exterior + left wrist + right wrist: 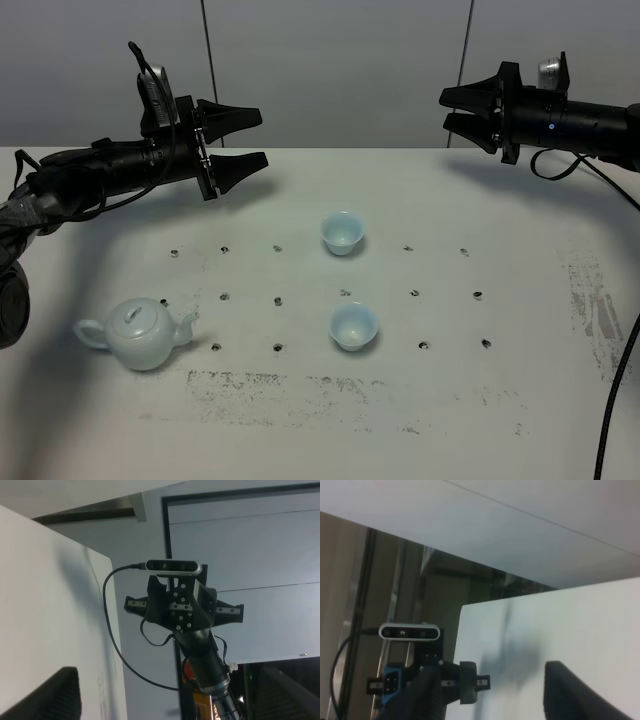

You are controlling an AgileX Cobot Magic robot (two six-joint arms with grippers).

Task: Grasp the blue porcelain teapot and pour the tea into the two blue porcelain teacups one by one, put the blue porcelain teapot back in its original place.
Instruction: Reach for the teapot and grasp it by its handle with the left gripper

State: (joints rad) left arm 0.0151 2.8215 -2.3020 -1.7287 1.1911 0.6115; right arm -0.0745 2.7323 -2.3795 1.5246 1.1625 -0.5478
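On scuffed white table (520, 200): teapot (140, 334), hole rows (278, 299); grey panelled wall (340, 70) behind.

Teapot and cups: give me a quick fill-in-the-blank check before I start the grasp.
The far cup and near cup both stand ___. In the exterior view the teapot sits to their ___. The left gripper hangs open above the table, holding ___.
Missing words: upright; left; nothing.
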